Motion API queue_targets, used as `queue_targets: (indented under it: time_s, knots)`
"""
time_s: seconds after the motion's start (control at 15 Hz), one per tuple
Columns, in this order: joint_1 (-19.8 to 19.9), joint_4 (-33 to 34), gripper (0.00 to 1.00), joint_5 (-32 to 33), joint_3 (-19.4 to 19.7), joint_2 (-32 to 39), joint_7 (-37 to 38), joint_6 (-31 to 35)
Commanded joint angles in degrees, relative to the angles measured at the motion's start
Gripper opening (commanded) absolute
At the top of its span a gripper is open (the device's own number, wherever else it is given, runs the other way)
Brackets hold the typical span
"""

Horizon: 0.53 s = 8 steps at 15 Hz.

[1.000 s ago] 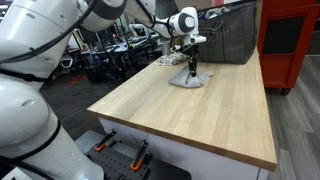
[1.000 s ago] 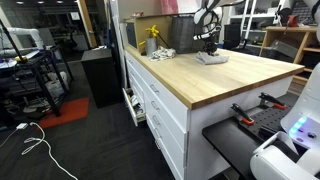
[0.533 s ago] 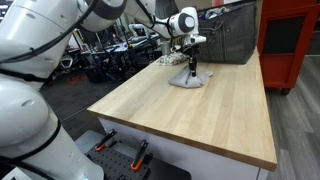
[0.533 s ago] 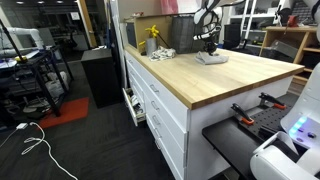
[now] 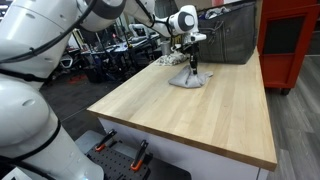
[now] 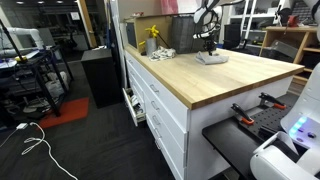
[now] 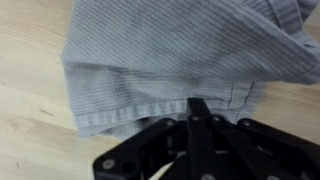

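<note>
A grey ribbed cloth lies crumpled on the pale wooden tabletop, near its far end in both exterior views. My gripper points straight down onto the cloth's near hem. Its two black fingers are pressed together, shut and empty at the hem. In the exterior views the gripper stands upright over the cloth with its tips down in it.
A dark fabric bin stands on the table's far end and a red cabinet behind the table. A yellow artificial flower in a grey cup and some clutter sit at the table's far corner. White drawers line the table's side. My own white robot arm fills the foreground.
The arm has stayed over the cloth. The fingers have closed together at the hem.
</note>
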<state>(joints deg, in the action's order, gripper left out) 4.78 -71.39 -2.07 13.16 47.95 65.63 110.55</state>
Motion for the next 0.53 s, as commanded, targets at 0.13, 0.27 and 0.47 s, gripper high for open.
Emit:
queue_targets:
  time_s: [0.13,0.27,0.47]
  knots:
    - [-1.4,-0.2,0.26,4.7,2.1,-1.6,3.7,2.0]
    - [-1.0,-0.4,0.32,4.8,1.7,-1.6,3.5,0.0]
    - [-0.6,-0.3,0.56,3.4,1.1,-2.1,4.8,-3.7]
